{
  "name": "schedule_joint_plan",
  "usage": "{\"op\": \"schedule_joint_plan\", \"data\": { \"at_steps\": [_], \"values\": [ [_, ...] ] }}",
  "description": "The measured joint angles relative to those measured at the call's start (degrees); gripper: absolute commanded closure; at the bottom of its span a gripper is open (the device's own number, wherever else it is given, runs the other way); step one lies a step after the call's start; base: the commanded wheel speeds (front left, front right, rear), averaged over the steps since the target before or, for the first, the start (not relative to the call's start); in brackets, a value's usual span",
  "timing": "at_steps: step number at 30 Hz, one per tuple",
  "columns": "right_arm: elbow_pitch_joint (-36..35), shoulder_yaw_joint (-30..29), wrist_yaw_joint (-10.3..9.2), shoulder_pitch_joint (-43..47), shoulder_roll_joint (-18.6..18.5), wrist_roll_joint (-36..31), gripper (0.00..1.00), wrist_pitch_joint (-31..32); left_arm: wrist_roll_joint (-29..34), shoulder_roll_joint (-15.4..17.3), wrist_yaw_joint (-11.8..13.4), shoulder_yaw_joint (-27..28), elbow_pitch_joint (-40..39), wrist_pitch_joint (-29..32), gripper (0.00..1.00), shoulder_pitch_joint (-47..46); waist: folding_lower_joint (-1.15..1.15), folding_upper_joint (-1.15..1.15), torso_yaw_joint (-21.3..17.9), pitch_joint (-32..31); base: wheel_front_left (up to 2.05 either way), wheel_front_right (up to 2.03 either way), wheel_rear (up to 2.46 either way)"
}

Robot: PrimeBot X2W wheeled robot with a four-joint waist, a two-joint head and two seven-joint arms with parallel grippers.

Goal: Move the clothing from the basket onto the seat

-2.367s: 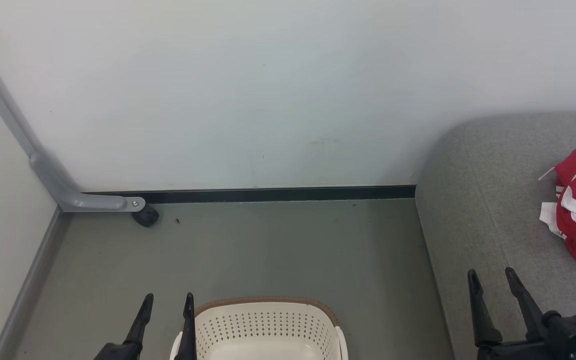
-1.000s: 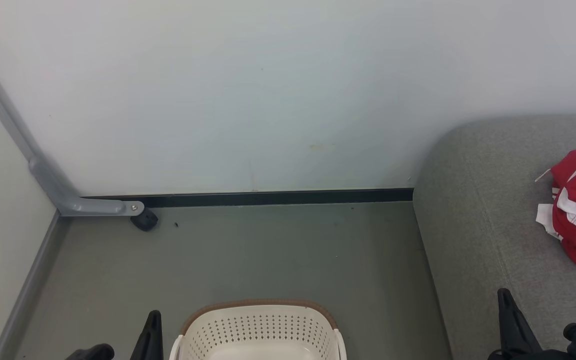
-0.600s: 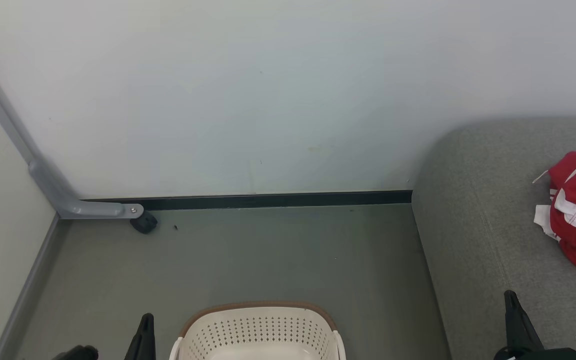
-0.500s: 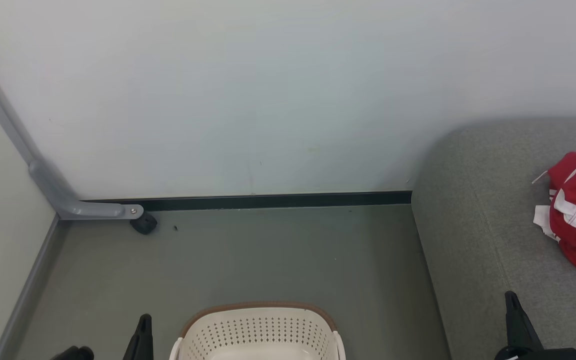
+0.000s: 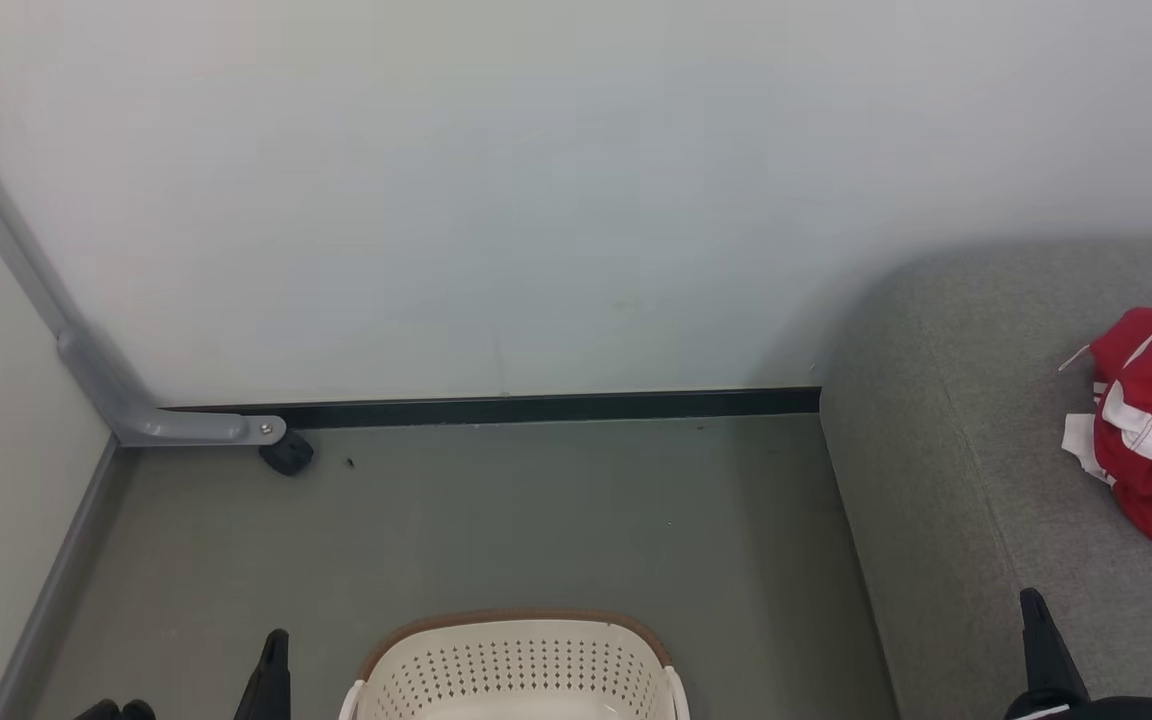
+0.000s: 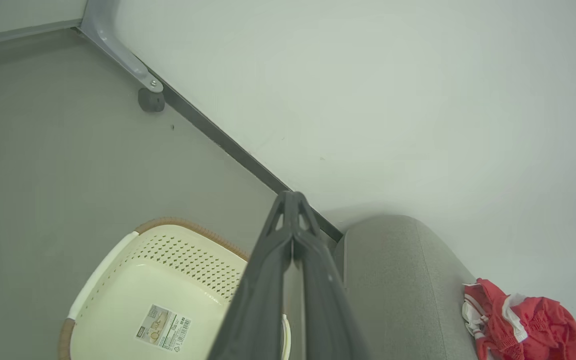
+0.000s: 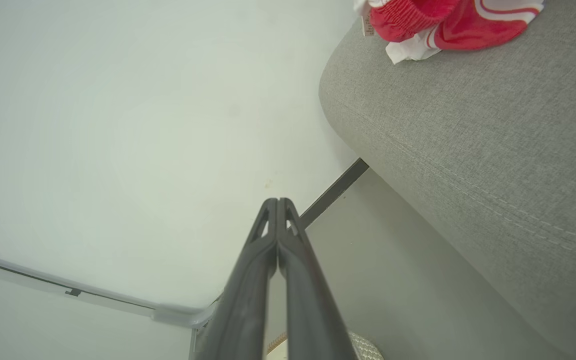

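The red clothing [image 5: 1151, 440] with white stripes lies bunched on the grey seat [image 5: 946, 450] at the right. The cream basket [image 5: 516, 655] stands on the floor at the bottom centre. In the left wrist view the basket [image 6: 188, 250] holds no fabric, just a label sticker on its bottom, and the clothing [image 6: 523, 320] rests on the seat [image 6: 403, 280]. My left gripper [image 6: 293, 197] is shut and bare, low beside the basket's left side [image 5: 274, 650]. My right gripper [image 7: 278, 202] is shut and bare, over the seat's front edge [image 5: 1033, 605], short of the clothing [image 7: 433, 25].
A pale wall with a dark skirting strip [image 5: 536, 408] closes the far side. A grey metal frame leg with a black caster [image 5: 286, 455] stands in the left corner. Grey floor [image 5: 496, 520] lies between basket, wall and seat.
Both grippers, fingers apart in the earliest frame, are now shut and have sunk toward the bottom edge of the head view. The whole picture has drifted slightly down. The clothing stays put.
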Motion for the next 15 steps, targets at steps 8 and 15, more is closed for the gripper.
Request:
{"op": "schedule_joint_plan", "data": {
  "at_steps": [8,15],
  "values": [
    [0.3,-1.4,0.55,-0.1,0.4,6.0,1.00,1.5,-5.4,-0.6,-1.2,1.6,0.4,1.5,1.00,-0.9,0.00,0.00,-0.1,-0.3,0.00,0.00,0.00],
    [0.5,-2.5,1.00,-0.3,1.1,11.6,1.00,3.0,-10.9,-0.8,-2.2,3.1,0.8,2.8,1.00,-1.0,0.00,0.00,-0.2,-0.5,0.00,0.00,0.00]
  ]
}}
